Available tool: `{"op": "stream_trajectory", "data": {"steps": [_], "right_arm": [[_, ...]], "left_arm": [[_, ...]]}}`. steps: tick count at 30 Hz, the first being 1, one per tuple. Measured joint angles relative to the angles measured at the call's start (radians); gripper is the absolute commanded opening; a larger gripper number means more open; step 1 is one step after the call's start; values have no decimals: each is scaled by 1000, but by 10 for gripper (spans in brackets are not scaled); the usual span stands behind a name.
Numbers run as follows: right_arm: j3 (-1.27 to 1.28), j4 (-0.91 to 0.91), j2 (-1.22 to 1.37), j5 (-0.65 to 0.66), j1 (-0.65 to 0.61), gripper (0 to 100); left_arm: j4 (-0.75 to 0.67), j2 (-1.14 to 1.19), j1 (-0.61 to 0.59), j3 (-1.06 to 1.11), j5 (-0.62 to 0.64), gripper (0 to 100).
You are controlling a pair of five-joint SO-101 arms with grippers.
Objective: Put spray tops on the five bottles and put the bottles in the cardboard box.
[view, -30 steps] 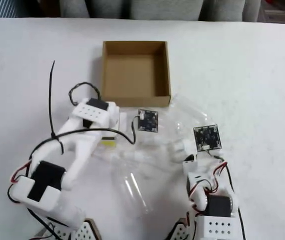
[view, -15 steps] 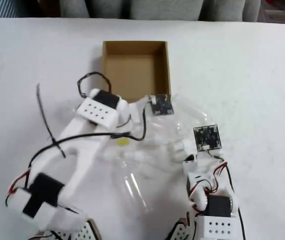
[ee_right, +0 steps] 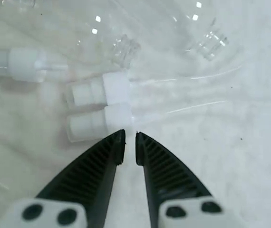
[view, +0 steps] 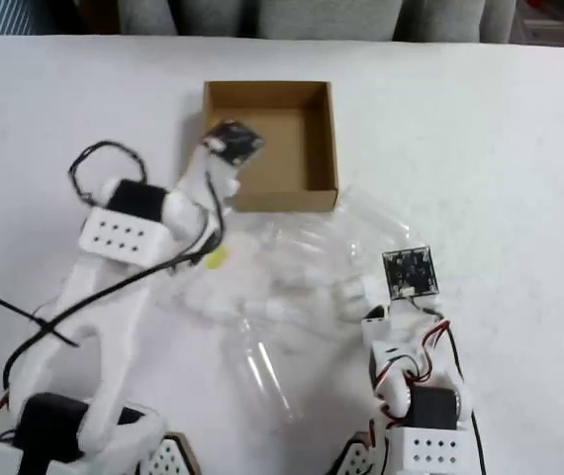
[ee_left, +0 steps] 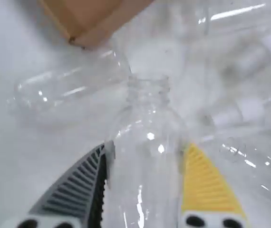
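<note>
The left gripper [ee_left: 144,156] clamps an uncapped clear bottle [ee_left: 147,118] between its grey and yellow fingers, at about 7 o'clock from the cardboard box [view: 333,139]. The right gripper [ee_right: 128,142], at 5 o'clock from the box, is closed to a thin slit on nothing. Its tips sit just beside a white spray top [ee_right: 102,121] among loose bottles.

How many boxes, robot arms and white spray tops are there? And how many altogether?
Cardboard box: 1
Robot arms, left arm and right arm: 2
White spray tops: 3, counted in the right wrist view
Total: 6
The clear bottles overlap too much to count.
</note>
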Motion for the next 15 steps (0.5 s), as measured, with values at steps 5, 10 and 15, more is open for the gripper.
{"op": "stream_trajectory", "data": {"steps": [5, 10, 15], "right_arm": [[0, -31, 0, 181, 95, 20], [-15, -52, 0, 350, 172, 20], [-91, -54, 0, 359, 206, 19]], "left_arm": [[-89, -107, -57, 247, 26, 24], [-290, -261, -146, 522, 29, 24], [-334, -348, -219, 592, 34, 24]]}}
